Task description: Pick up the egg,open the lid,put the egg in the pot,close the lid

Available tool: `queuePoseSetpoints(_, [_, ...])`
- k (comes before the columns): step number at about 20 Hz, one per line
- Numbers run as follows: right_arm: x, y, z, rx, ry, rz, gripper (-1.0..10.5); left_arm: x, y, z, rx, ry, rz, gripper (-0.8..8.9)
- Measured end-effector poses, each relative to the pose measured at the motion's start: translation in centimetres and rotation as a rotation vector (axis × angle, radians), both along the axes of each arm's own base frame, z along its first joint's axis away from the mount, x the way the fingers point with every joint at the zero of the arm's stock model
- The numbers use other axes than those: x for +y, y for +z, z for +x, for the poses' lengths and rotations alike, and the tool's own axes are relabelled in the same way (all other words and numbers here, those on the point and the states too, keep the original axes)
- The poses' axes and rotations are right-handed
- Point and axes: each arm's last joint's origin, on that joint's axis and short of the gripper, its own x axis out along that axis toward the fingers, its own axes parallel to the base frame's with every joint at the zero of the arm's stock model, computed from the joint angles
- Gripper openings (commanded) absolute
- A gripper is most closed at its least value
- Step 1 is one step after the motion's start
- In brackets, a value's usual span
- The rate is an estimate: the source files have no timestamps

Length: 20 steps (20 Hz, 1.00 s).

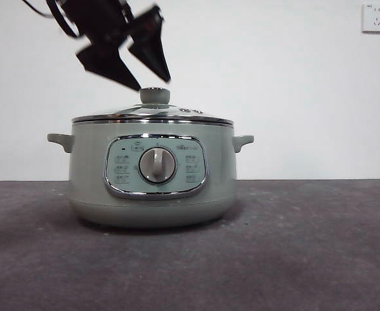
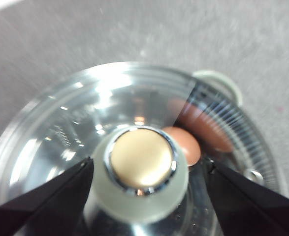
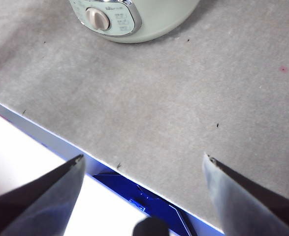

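The counter (image 1: 319, 259) is a grey, matte surface filling the lower part of the front view, with a white wall behind it and a wall socket (image 1: 375, 17) at the upper right of the frame. The pot (image 1: 152, 172) stands at the centre of the front view, resting on the counter, with its control panel and round dial facing the camera and one side handle at each flank. The lid (image 1: 152, 116) sits on the pot rim, seated level, its pale green knob at top centre. The left gripper (image 1: 149, 76) enters from the upper left of the front view, dark and tilted, with its jaws spread and their tips just above and beside the knob; in the left wrist view the jaws stand on either side of the knob without touching it. The right gripper (image 3: 143, 164) is positioned over the counter edge, well apart from the pot, with its jaws spread and holding nothing. The egg (image 2: 184, 145) is visible through the glass of the lid in the left wrist view, lying inside the pot just right of the knob.
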Motion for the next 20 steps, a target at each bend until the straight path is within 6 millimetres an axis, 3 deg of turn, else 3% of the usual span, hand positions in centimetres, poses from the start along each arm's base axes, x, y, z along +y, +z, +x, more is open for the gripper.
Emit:
queuePoseSetpoints(3, [0.0, 0.1, 0.1, -0.008, 0.0, 0.006, 4.1, 1.6, 3.0, -2.9, -0.021, 0.009, -0.009, 3.77])
queuePoseSetpoints(7, [0.1, 0.2, 0.2, -0.024, 0.0, 0.018, 4.1, 4.0, 6.1, -8.3, 0.022, 0.003, 0.005, 3.77])
queuePoseSetpoints(13, [0.2, 0.4, 0.3, -0.042, 0.001, 0.032, 4.1, 6.8, 7.9, -15.5, 0.174, -0.104, -0.034, 3.77])
queuePoseSetpoints(16, [0.2, 0.4, 0.3, -0.042, 0.001, 0.032, 4.1, 7.5, 8.1, -17.1, 0.219, -0.115, -0.029, 3.77])
queuePoseSetpoints(20, [0.2, 0.4, 0.3, -0.042, 0.001, 0.031, 4.0, 7.6, 8.0, -17.4, 0.233, -0.114, -0.024, 3.3])
